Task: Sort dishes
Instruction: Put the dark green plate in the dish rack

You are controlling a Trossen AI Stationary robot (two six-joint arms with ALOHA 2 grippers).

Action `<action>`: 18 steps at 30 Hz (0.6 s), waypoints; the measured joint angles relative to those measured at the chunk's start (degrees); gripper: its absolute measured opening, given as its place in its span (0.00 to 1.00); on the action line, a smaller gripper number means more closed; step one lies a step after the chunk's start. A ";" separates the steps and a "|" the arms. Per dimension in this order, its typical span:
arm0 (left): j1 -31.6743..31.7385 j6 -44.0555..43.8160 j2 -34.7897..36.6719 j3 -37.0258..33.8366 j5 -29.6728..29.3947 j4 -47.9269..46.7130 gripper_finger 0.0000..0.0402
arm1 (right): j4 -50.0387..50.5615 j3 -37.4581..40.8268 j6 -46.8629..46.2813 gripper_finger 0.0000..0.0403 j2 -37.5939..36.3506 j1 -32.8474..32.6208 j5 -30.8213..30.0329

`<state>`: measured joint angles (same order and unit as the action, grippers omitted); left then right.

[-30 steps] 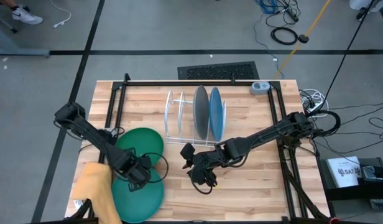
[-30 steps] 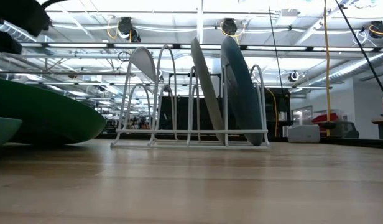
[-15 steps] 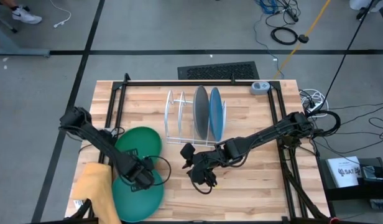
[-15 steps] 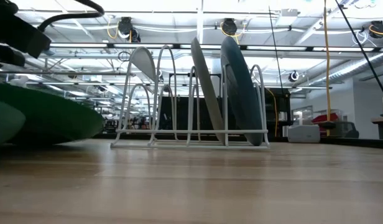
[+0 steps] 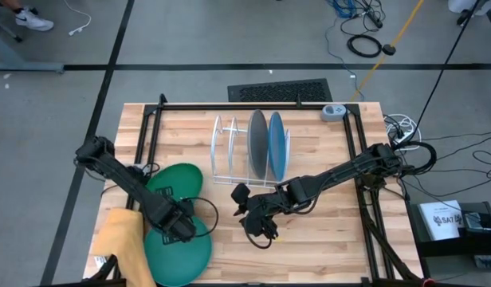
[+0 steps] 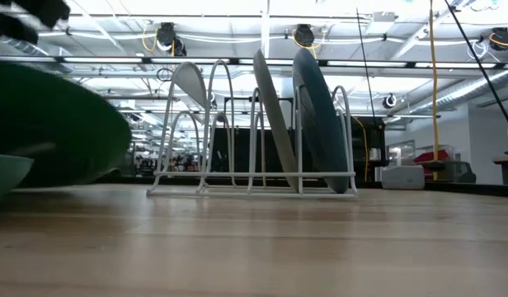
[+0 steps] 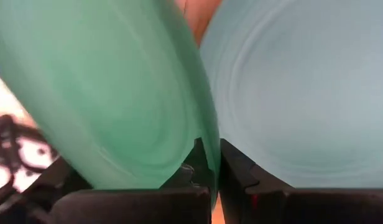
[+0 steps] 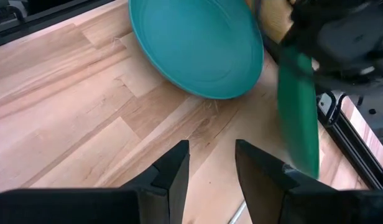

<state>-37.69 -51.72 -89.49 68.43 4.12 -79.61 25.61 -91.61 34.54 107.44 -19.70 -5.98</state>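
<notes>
High view: light wooden plank table (image 5: 325, 239) on grey floor; left gripper (image 5: 184, 227) pinching rim of large round dark green plate (image 5: 175, 185), tilted over teal plate (image 5: 180, 257) beside yellow cloth (image 5: 124, 243). Grey plate (image 5: 257, 143) and blue plate (image 5: 276, 146) upright in white wire rack (image 5: 229, 151).

Low view: ceiling lights, pipes behind rack.

Right wrist view: right gripper (image 8: 211, 163) parted, empty, above table.

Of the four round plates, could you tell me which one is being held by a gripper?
The dark green plate, pinched at its rim by the left gripper; the teal plate lies flat, the grey and blue stand racked.
</notes>
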 joint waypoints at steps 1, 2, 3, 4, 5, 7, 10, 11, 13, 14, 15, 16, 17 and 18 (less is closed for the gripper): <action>0.00 0.07 0.00 1.59 -0.39 -1.74 0.01 | 0.00 0.00 0.05 0.31 0.00 0.00 -0.02; -0.02 0.10 0.00 3.29 -1.67 -4.22 0.01 | 0.00 0.00 0.24 0.31 0.00 0.00 -0.02; -0.04 -0.03 0.00 4.83 -2.88 -6.61 0.01 | 0.09 0.00 0.35 0.31 -0.03 0.00 -0.05; -0.04 -0.14 0.02 6.51 -3.84 -8.48 0.01 | 0.31 0.00 0.46 0.31 -0.12 0.00 -0.13; -0.17 -0.46 0.02 8.07 -5.52 -9.89 0.01 | 0.35 0.00 0.46 0.31 -0.19 0.00 -0.17; -0.31 0.39 0.40 10.11 -8.36 -10.54 0.01 | 0.81 0.00 0.50 0.31 -0.78 0.00 -0.76; -0.44 1.87 1.04 13.57 -11.86 -10.23 0.01 | 1.33 0.00 0.43 0.31 -1.86 0.00 -2.98; -0.44 2.81 1.36 14.51 -12.12 -10.44 0.01 | 1.69 0.00 0.34 0.31 -2.21 0.00 -3.24; -0.44 3.93 1.48 17.16 -12.91 -10.61 0.01 | 2.55 0.00 -0.16 0.31 -3.15 0.00 -3.30; -0.44 4.26 1.67 18.45 -13.36 -10.50 0.01 | 2.83 0.00 -0.55 0.31 -3.71 0.00 -3.34; -0.49 4.71 1.94 19.79 -13.55 -10.53 0.01 | 3.08 0.00 -0.70 0.31 -4.31 0.00 -3.34; -0.58 5.16 2.10 21.21 -13.72 -10.70 0.01 | 3.33 0.00 -0.88 0.31 -4.91 0.00 -3.32; -0.59 5.65 2.23 22.78 -14.07 -10.73 0.01 | 3.64 0.00 -1.14 0.31 -5.46 0.00 -3.32; -0.65 6.09 2.25 24.28 -14.39 -10.69 0.01 | 4.01 0.00 -1.41 0.31 -5.99 0.00 -3.30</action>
<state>-38.34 -45.63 -87.24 92.71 -10.27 -90.30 29.62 -91.61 33.13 101.44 -19.70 -9.28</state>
